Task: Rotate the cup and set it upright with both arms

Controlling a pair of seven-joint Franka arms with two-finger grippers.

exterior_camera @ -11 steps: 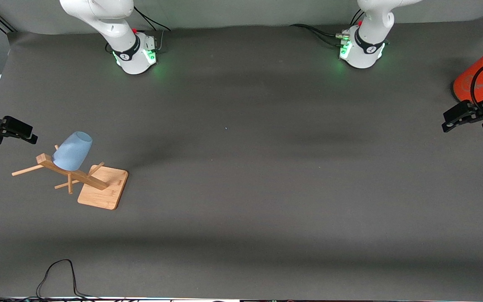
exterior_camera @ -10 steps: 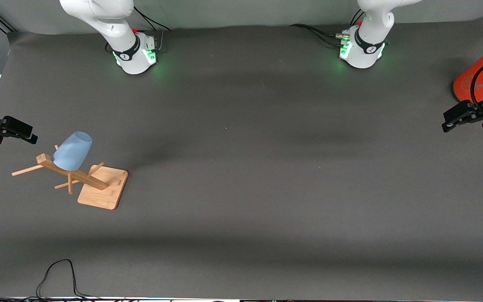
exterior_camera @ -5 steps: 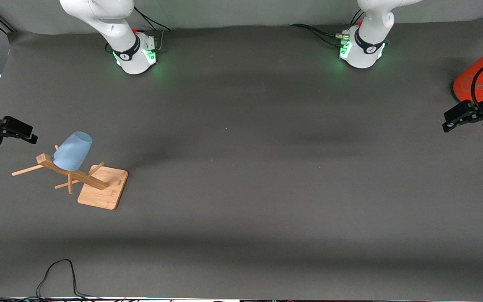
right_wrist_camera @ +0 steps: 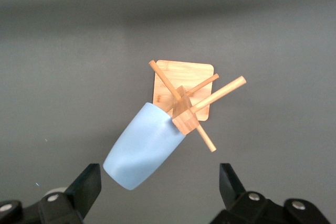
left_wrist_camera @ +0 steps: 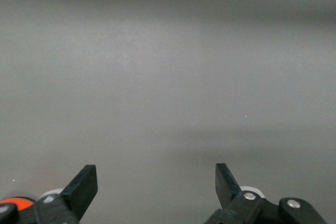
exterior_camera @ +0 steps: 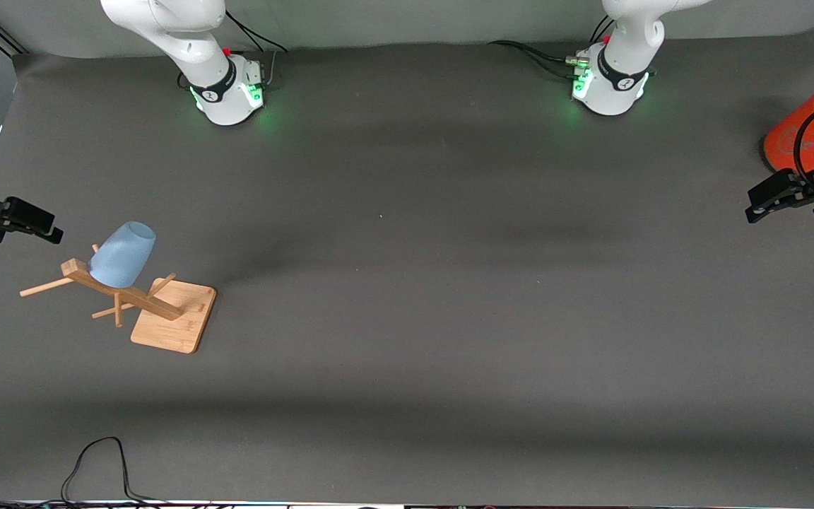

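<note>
Right wrist view: cup (right_wrist_camera: pixel 144 145) hangs inverted on rack (right_wrist_camera: pixel 184 100) peg; right gripper (right_wrist_camera: pixel 157 187) spread above for grabbing; left gripper (left_wrist_camera: pixel 156 182) spread, waiting.

Even, dim light (soft banded shadows), sharp.

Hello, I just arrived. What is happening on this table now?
Nothing is held at this moment. The light-blue cup hangs upside down on a peg of the wooden rack, toward the right arm's end of the table. The right gripper is above it with open fingers. The left gripper waits, also open, beside the orange cylinder.
</note>
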